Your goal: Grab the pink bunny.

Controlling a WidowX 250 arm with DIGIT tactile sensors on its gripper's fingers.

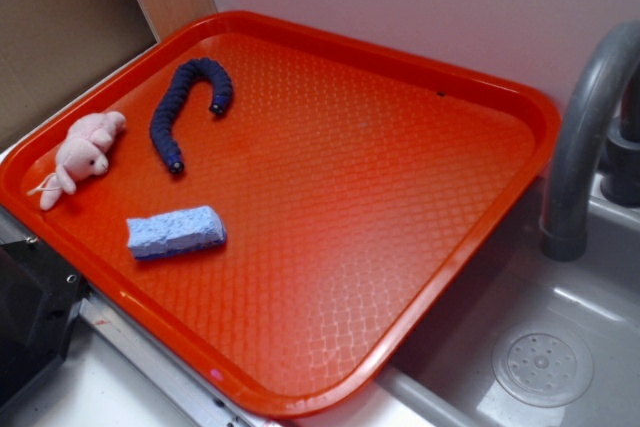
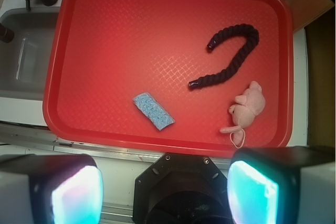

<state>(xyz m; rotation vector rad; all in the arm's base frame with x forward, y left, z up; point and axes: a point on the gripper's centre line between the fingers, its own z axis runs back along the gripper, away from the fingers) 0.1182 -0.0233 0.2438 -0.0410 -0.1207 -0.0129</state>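
The pink bunny (image 1: 82, 154) lies on its side at the left edge of the red tray (image 1: 420, 277), head away from the wall. In the wrist view the pink bunny (image 2: 245, 109) rests near the tray's lower right corner, its thin looped string hanging toward the rim. My gripper (image 2: 165, 195) is high above and off the near side of the red tray (image 2: 94, 24), well apart from the bunny. Its two fingers stand wide apart with nothing between them. The gripper does not show in the exterior view.
A dark blue plush worm (image 1: 185, 102) curls beside the bunny, and a light blue sponge (image 1: 176, 232) lies nearer the tray's front. A grey sink (image 1: 545, 347) with a curved faucet (image 1: 580, 147) sits to the right. A black mount (image 1: 30, 312) stands at the lower left.
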